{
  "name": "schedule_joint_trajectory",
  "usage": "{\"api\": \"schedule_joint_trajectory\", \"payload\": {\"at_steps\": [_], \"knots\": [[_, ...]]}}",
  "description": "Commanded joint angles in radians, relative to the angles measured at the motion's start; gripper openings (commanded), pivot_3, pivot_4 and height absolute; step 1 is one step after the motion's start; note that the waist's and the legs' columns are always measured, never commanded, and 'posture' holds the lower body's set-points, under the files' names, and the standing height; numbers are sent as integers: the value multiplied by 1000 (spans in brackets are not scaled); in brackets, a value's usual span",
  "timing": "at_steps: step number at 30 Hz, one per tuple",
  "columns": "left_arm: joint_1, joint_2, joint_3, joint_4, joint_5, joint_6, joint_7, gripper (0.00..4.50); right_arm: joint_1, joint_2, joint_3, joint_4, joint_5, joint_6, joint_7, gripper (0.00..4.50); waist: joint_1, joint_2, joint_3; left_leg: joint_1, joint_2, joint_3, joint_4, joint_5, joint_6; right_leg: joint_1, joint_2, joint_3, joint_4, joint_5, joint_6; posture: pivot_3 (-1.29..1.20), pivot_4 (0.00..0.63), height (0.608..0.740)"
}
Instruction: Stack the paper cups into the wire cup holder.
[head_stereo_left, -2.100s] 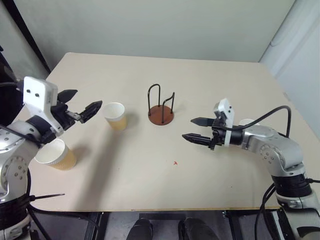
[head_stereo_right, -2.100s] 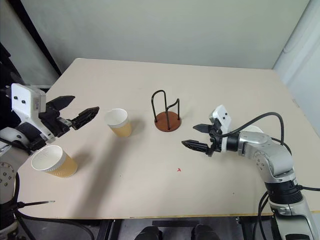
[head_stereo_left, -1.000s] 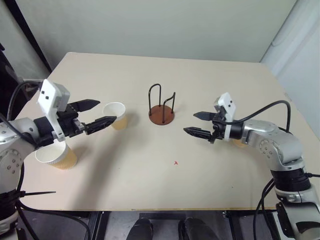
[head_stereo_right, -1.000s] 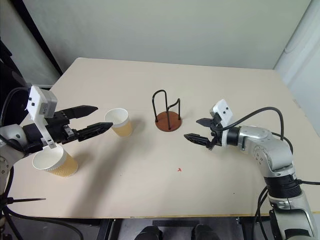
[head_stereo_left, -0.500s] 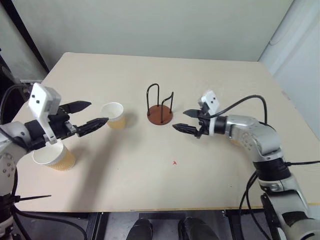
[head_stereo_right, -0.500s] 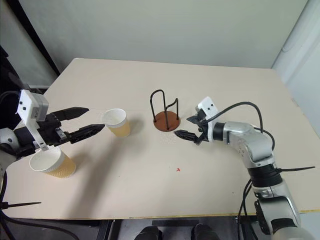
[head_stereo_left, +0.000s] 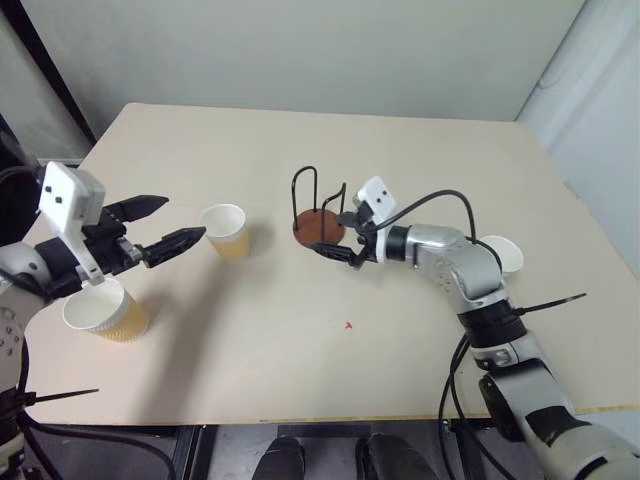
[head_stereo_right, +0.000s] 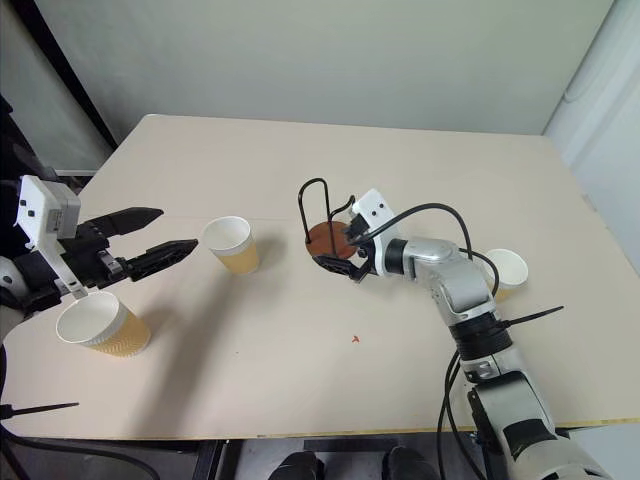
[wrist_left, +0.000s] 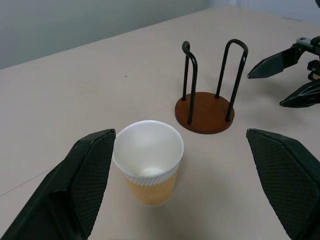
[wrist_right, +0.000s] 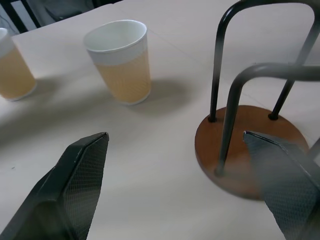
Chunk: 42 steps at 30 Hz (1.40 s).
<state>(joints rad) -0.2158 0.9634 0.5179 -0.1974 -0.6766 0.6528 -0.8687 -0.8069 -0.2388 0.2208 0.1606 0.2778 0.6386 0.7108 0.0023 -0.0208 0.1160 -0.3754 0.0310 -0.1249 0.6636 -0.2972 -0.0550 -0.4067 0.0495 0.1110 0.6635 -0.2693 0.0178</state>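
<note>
1. My left gripper (head_stereo_left: 170, 224) has two black fingers with a fine cross-hatched texture on their inner pads (wrist_left: 90, 175); they are spread wide and hold nothing.
2. It points at a small ribbed tan paper cup (head_stereo_left: 225, 231) standing upright just past its fingertips, white inside and around the rim, with no print that I can read.
3. A second ribbed tan paper cup (head_stereo_left: 103, 312) stands upright on the table below my left wrist, near the front left edge.
4. My right gripper (head_stereo_left: 340, 238), with the same black textured fingers, is spread open and empty, with its fingertips right beside the wire cup holder (head_stereo_left: 318, 205).
5. That holder is a round reddish-brown disc base, smooth and matte, with two upright loops of thin black wire bent into arches; it sits near the table's middle and has no cup in it.
6. A third paper cup (head_stereo_left: 500, 254) sits behind my right forearm, and its white interior is visible.
7. The pale beige table (head_stereo_left: 300, 340) is smooth and matte, with a tiny red mark (head_stereo_left: 348, 325) toward the front.
</note>
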Motion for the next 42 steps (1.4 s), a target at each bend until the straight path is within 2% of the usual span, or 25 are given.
{"api": "schedule_joint_trajectory", "payload": {"at_steps": [1,15,18,23,29,35,42], "knots": [[-2,5,45,-24,-16,-9,2,4490,-37,20,2,27,-26,-54,-3,4465,1,0,0,-1,0,0,0,0,0,-1,0,0,0,0,0,0,150,740],[22,-3,59,-47,-21,-9,22,4490,-126,99,-29,201,-105,-125,-56,4465,0,0,0,-7,0,0,1,1,-2,-7,0,-1,0,0,-1,0,150,740],[28,-6,60,-52,-23,-8,28,4500,-155,107,-52,238,-110,-112,-94,3901,0,0,0,-7,0,0,1,1,-2,-7,0,-1,0,0,-1,0,150,740],[32,-10,54,-56,-26,-7,29,4500,-186,109,-77,264,-109,-74,-131,2124,0,0,0,-7,1,0,0,1,-2,-8,0,-1,0,0,-1,0,150,740],[37,-8,44,-60,-34,0,19,4500,-182,84,-81,219,-92,-33,-89,11,0,0,0,-7,1,0,0,1,-2,-8,0,-1,0,0,-1,0,150,740],[41,-3,9,-61,-36,4,-5,4500,-124,-14,-45,64,-59,-1,60,11,1,0,0,-8,1,0,1,1,-2,-8,0,-1,0,1,-1,0,150,740],[47,12,-39,-87,-54,22,-59,4500,-26,-190,-14,-191,1,73,236,11,1,0,0,-8,1,0,2,1,-2,-7,0,-1,1,1,-1,0,150,740]]}}
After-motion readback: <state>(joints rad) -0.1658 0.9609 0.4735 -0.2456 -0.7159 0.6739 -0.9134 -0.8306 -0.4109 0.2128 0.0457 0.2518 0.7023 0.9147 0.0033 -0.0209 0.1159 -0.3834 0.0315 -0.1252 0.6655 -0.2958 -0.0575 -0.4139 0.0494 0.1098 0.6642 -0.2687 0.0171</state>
